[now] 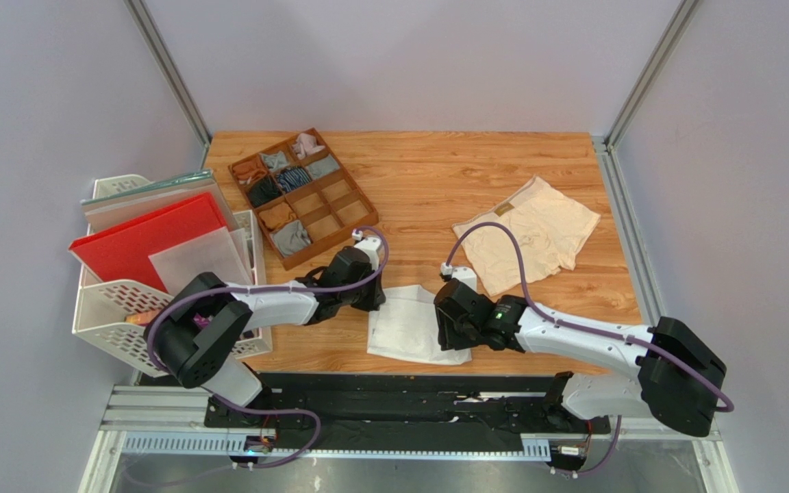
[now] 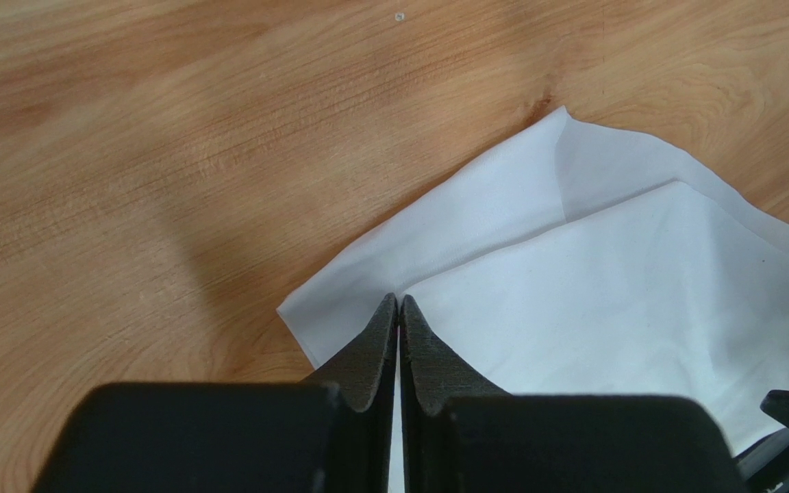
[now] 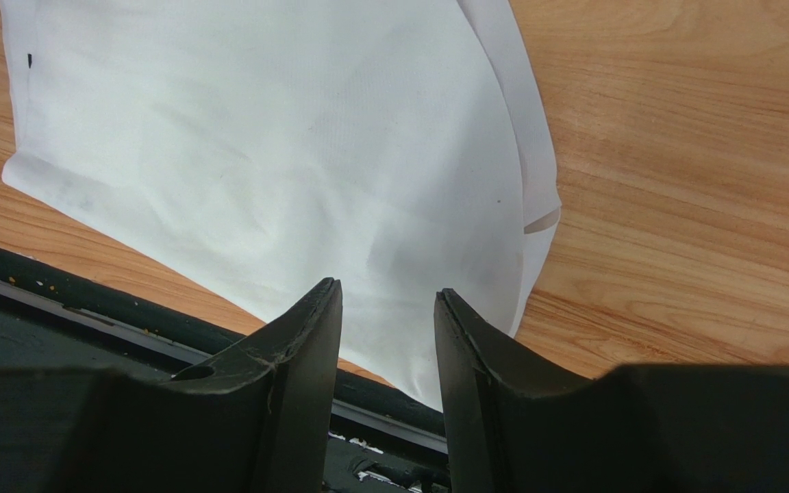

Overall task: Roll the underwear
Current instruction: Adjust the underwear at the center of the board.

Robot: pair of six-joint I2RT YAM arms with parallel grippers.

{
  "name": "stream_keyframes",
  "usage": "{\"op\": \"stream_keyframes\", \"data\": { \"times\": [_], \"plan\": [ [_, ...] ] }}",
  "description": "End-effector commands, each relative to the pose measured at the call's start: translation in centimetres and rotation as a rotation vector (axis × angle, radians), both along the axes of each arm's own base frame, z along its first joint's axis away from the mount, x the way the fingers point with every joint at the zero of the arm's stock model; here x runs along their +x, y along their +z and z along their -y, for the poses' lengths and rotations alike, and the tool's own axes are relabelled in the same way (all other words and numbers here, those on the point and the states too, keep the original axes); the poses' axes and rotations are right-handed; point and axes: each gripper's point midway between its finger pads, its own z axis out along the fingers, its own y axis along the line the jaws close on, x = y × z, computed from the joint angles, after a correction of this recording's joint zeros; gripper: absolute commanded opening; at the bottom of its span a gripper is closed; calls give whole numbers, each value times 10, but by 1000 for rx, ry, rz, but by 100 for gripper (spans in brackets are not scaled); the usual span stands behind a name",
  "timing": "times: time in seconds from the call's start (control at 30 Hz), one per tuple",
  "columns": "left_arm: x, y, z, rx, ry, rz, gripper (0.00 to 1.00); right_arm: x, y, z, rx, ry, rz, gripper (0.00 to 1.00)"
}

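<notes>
The left gripper [image 2: 399,308] has its jaws pressed together right at the edge of the upper layer of the white underwear [image 2: 625,288]. I'd judge it has nipped that edge to lift and turn it over, the start of a roll. The right gripper [image 3: 386,290] stands partly open and grips nothing. It is low over the opposite, near side of the same garment, probably placed to take the matching edge so both ends turn together.

The white underwear lies folded flat on the tabletop [image 1: 419,175] between the two arms. Its near corner stops just short of the front edge and the black rail. The cream underwear [image 1: 527,236] is spread open well apart on the right, untouched, presumably waiting its turn. Back left sits a brown divided tray [image 1: 350,211] with small rolled garments in some compartments, likely where finished rolls go.

From above, both wrists cover the cloth's side edges. Whether fabric actually sits between the left jaws can't be made out, since the fingers hide the pinch itself. No waistband lettering is legible, and only a tiny dark mark shows near one corner in the right wrist view.
</notes>
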Motion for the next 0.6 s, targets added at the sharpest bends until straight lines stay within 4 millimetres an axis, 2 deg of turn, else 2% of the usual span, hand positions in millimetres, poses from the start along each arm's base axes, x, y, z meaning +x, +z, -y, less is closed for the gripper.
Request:
{"op": "stream_keyframes", "data": {
  "times": [0.0,0.1,0.27,0.43,0.57],
  "plan": [
    [3,2,7,-29,-10,1,2,5,5,-4,27,0,24,42],
    [2,3,11,-48,-23,1,0,4,3,-4,25,-2,21,42],
    [0,23,20,-149,-42,57,0,4,1,-4,21,-4,18,42],
    [-1,47,19,-220,-30,115,0,4,3,-3,14,4,23,41],
    [0,51,17,-228,-15,126,0,5,4,-3,15,2,24,41]
  ]
}}
